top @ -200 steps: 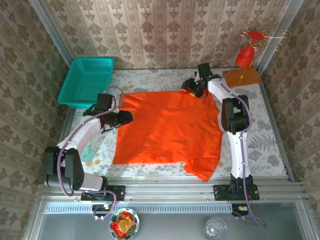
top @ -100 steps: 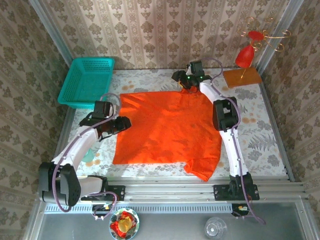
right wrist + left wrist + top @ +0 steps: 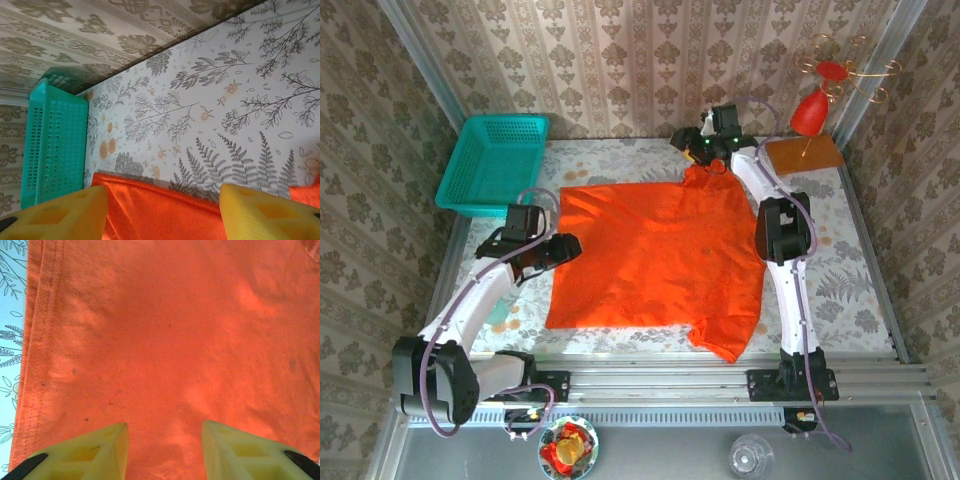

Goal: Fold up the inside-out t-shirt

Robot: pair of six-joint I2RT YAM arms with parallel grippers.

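A teal basket (image 3: 492, 160) sits far left. The left gripper (image 3: 162, 432) hovers over the left edge of the inside-out t-shirt (image 3: 655, 260), fingers spread. The shirt lies flat mid-table. At its far edge the right gripper (image 3: 162, 200) is spread too, lifting the cloth.

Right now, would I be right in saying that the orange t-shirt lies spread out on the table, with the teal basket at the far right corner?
Not quite: the teal basket stands at the far left corner, not the far right, as the top external view shows. The orange t-shirt does lie spread out on the table.
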